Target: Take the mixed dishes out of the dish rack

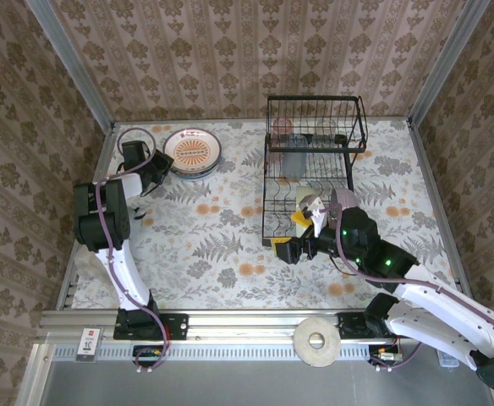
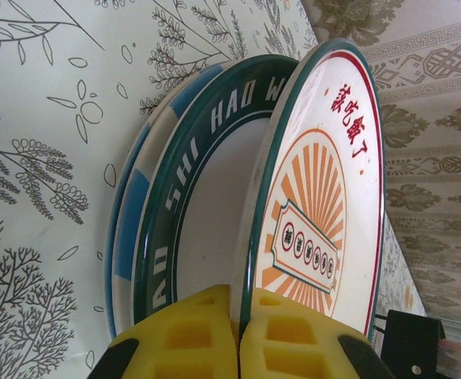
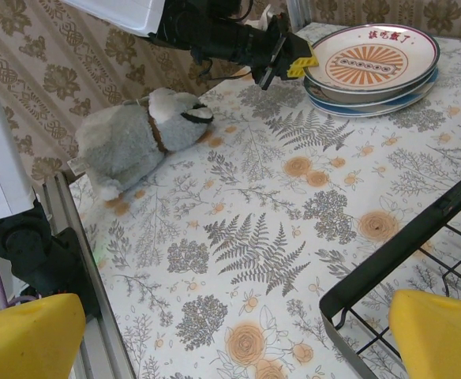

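Note:
Far left on the table lies a stack of round plates (image 1: 193,152). On top is the plate with the orange centre pattern (image 2: 317,197), over a green-rimmed plate (image 2: 207,197) and a blue-striped one (image 2: 132,213). My left gripper (image 2: 238,332) is shut on the near rim of the orange-patterned plate (image 3: 372,55), which tilts up off the stack. The black wire dish rack (image 1: 315,161) stands mid-right, with pinkish tumblers (image 1: 282,128) on its upper shelf. My right gripper (image 3: 234,339) hangs open at the rack's near-left corner (image 3: 388,268), holding nothing.
A grey and white plush toy (image 3: 136,138) lies on the table near the left arm. A roll of tape (image 1: 316,340) sits on the front rail. Patterned walls close in the table at the back and sides.

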